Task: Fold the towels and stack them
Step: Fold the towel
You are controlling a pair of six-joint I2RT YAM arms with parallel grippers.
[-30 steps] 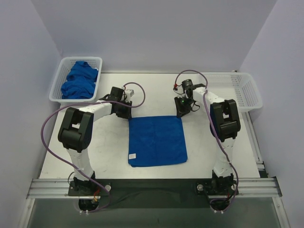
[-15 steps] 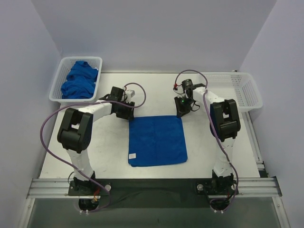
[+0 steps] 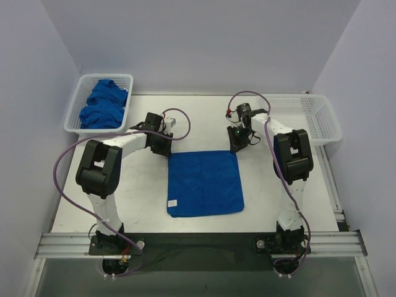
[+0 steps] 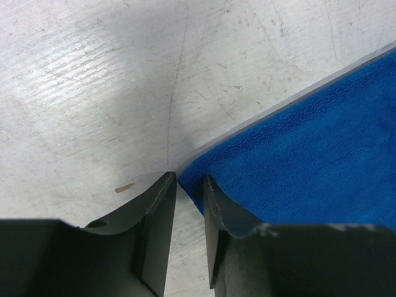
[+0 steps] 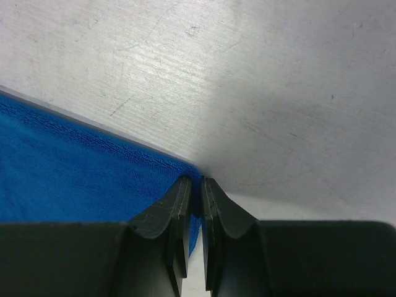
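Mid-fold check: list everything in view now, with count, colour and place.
flat towel: one, royal blue, spread at table centre, white tag near-left corner
crumpled towels: several, blue, in left basket
left basket: one, white mesh, far-left table corner
right basket: one, white mesh, far-right edge
table: one, white, under everything
cables: two, purple, one on each side
left gripper: one, black, jaws slightly apart at flat towel's far-left corner
right gripper: one, black, shut on its far-right corner

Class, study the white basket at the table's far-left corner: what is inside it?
Crumpled blue towels fill the basket, heaped together. Their number is unclear, and the basket's floor and anything beneath the heap are covered.
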